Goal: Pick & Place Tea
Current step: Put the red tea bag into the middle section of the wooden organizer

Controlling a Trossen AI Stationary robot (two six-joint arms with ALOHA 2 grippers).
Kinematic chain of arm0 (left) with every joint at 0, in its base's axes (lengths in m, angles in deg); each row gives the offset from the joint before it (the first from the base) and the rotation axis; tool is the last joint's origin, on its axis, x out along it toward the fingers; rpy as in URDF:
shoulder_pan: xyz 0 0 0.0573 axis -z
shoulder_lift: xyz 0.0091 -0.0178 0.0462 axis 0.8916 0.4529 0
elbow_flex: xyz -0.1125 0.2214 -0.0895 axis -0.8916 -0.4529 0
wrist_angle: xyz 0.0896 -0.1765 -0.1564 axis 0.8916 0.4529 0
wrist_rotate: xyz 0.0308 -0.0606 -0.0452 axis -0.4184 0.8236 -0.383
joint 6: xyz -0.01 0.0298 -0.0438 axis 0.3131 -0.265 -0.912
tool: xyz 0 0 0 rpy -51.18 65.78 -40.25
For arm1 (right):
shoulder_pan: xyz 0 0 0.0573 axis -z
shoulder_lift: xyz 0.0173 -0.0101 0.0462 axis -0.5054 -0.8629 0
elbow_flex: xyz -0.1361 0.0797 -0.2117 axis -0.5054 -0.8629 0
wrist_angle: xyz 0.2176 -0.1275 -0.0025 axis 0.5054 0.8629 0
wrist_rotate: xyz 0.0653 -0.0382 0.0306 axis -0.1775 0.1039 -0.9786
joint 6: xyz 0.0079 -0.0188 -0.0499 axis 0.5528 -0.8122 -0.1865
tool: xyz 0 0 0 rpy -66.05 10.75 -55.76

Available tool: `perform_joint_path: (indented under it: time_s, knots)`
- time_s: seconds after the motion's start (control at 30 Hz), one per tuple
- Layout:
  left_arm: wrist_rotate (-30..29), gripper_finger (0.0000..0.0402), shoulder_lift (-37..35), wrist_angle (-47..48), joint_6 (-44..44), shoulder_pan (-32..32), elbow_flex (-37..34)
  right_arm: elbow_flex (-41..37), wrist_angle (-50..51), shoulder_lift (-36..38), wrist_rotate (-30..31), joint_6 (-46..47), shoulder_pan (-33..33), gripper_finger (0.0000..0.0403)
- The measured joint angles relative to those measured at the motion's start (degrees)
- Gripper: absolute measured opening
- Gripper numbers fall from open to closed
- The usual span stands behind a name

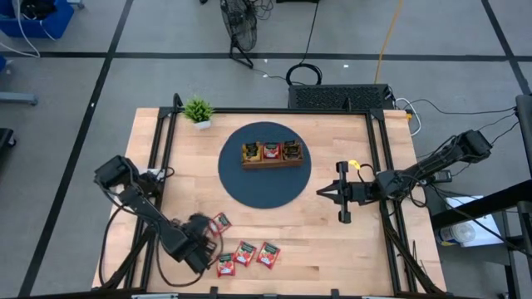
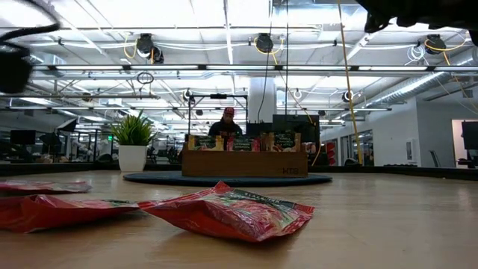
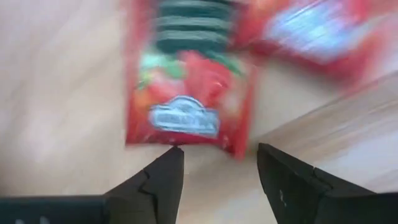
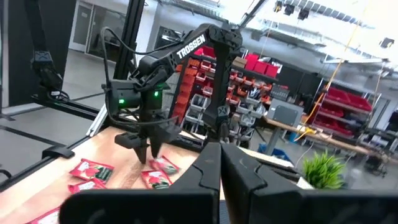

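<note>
Several red tea sachets lie flat on the wooden table near its front edge: one (image 1: 220,223) a little farther back, three (image 1: 244,252) in a row. My left gripper (image 1: 202,242) points down, open, just above the table beside them. In the left wrist view one red sachet (image 3: 186,87) lies just beyond its open fingers (image 3: 168,177), untouched. The brown wooden tray (image 1: 272,154), with sachets standing in its compartments, sits on a dark round mat (image 1: 249,187). My right gripper (image 1: 322,193) hovers shut right of the mat.
A small potted plant (image 1: 198,110) stands at the far left of the table. Black frame rails (image 1: 158,149) run along both sides. Bare wood lies between the mat and the sachets. A person sits behind the tray in the low view (image 2: 228,123).
</note>
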Motion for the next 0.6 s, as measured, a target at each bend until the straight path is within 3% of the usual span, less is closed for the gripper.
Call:
perform_joint_path:
  time_s: [0.1,0.17,0.3,0.6]
  knots:
    - [-8.7,0.0207,0.2,-3.9,8.1,-1.9,-0.1,0.0,0.6,0.0,0.0,1.7,0.0,0.0000]
    - [-11.2,0.0207,0.3,-7.1,14.8,-3.6,-0.1,0.0,0.6,0.0,0.0,2.7,0.0,0.0000]
    - [-8.8,0.0207,-0.6,-12.1,25.3,-6.9,-0.1,0.0,1.3,0.0,0.0,4.2,0.0,0.0000]
    - [-2.3,0.0207,-1.8,-11.2,36.1,-9.6,1.5,0.0,2.8,0.0,0.0,4.2,0.0,0.0000]
